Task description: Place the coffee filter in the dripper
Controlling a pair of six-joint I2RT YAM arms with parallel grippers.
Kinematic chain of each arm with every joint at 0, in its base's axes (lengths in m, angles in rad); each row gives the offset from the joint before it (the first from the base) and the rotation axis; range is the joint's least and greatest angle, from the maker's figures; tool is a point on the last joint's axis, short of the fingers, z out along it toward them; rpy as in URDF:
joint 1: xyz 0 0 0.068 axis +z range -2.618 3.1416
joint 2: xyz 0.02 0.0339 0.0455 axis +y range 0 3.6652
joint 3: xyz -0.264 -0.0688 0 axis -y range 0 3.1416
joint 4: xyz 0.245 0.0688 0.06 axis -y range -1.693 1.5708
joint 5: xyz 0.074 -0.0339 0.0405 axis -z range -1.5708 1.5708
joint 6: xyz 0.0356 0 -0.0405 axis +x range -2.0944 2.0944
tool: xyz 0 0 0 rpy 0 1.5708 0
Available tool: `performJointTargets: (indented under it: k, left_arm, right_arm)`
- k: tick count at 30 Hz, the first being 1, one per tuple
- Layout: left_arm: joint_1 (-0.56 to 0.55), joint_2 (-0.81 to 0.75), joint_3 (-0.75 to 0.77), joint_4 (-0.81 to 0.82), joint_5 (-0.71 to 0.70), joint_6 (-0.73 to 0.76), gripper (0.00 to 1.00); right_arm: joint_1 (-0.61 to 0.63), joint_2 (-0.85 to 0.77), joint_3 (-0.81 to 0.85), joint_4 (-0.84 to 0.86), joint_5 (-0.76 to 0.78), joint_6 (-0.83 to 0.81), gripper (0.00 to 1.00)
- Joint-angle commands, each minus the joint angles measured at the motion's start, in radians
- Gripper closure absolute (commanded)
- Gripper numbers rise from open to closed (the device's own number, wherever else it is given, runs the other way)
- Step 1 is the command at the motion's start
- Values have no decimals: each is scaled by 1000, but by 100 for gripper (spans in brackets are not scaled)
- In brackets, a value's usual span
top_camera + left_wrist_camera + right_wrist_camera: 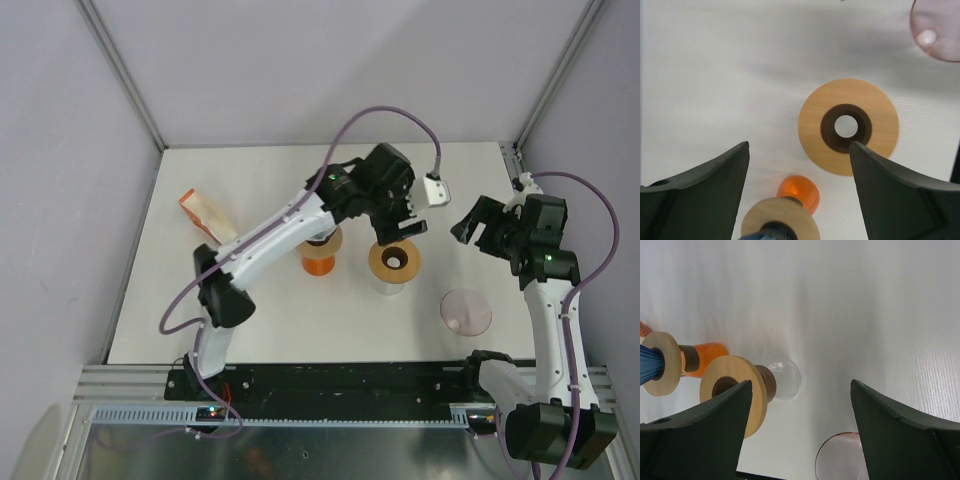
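A tan, orange-edged paper wedge, apparently the coffee filter [206,216], lies at the far left of the table, away from both grippers. A clear glass stand with a wooden ring collar [394,261] stands mid-table; it also shows in the left wrist view [848,126] and the right wrist view [735,390]. An orange glass stand [320,262] beside it has a wooden collar [780,220] holding a blue cone [649,365]. My left gripper [400,226] hovers over the wooden ring, open and empty [799,145]. My right gripper [475,228] is open and empty [801,384].
A pink glass dish [466,310] sits at the near right, below my right gripper; it also shows in the left wrist view [937,27] and the right wrist view [840,460]. The left arm crosses over the orange stand. Enclosure walls bound the table.
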State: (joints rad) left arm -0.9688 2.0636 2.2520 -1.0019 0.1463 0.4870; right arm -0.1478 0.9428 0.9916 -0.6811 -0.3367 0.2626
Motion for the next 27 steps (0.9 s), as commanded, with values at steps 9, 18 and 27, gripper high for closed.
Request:
performJointTargets:
  k: [9, 18, 27]
  left_arm:
    - [167, -363, -174, 25, 152, -183, 15]
    - [322, -602, -474, 98, 216, -111, 15]
    - [393, -751, -661, 176, 286, -56, 14]
  right_arm:
    - [101, -8, 26, -34, 81, -281, 17]
    - [223, -50, 94, -324, -33, -1143, 12]
    - [286, 127, 156, -724, 57, -1278, 20]
